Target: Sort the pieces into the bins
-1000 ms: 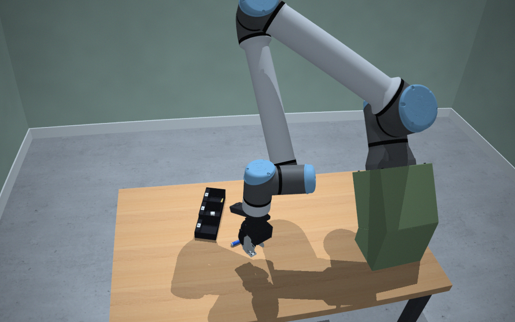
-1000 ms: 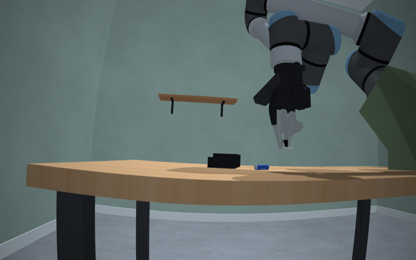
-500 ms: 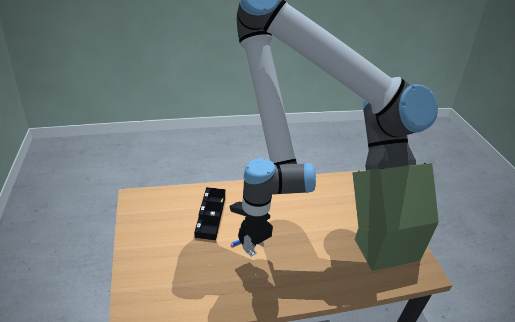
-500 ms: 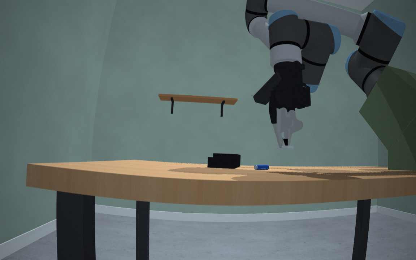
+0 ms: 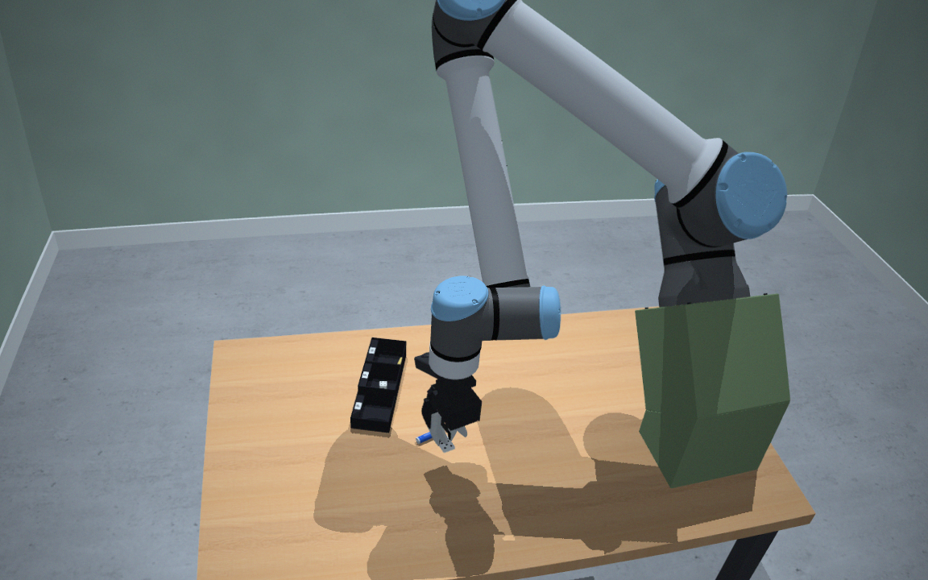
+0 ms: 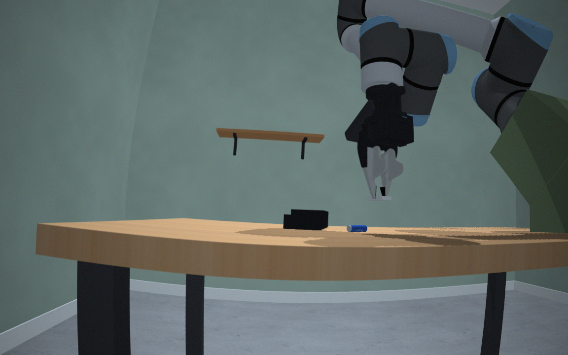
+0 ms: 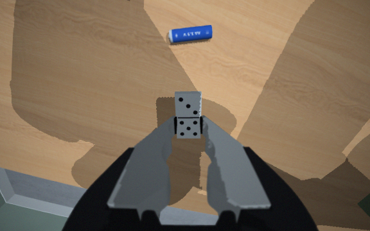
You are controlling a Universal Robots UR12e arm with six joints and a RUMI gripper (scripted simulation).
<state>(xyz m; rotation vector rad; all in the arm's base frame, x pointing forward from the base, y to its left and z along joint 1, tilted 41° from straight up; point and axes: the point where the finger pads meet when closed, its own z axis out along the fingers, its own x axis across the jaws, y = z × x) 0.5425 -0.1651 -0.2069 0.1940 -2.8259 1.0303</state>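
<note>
Nearest the wrist camera, the gripper (image 7: 188, 126) is closed on a white domino (image 7: 188, 110), its 2 grey fingers pinching the half that shows 5 pips while the half with 3 pips sticks out past the tips. In the exterior view the domino (image 6: 379, 198) lies flat in the pinch, well above the wooden table (image 6: 189, 247) and not touching it, with its shadow on the wood directly beneath.

Just beyond the domino, a blue battery (image 7: 190, 33) lies on its side on the table, apart from the gripper. From the top view the battery (image 5: 423, 437) sits just beside the gripper (image 5: 445, 441), between it and the near end of the bins.

Farther on stands a black row of 3 bins (image 5: 379, 386), upright, running away from the battery toward the far edge of the table. Each bin bears a small white label, too small to read. A small yellow piece (image 5: 399, 358) shows in the farthest bin and a small white piece (image 5: 383, 386) in the middle one.

To the side, a green housing (image 5: 712, 389) covers the arm's base. On the far wall hangs a wooden shelf (image 6: 269, 135).
</note>
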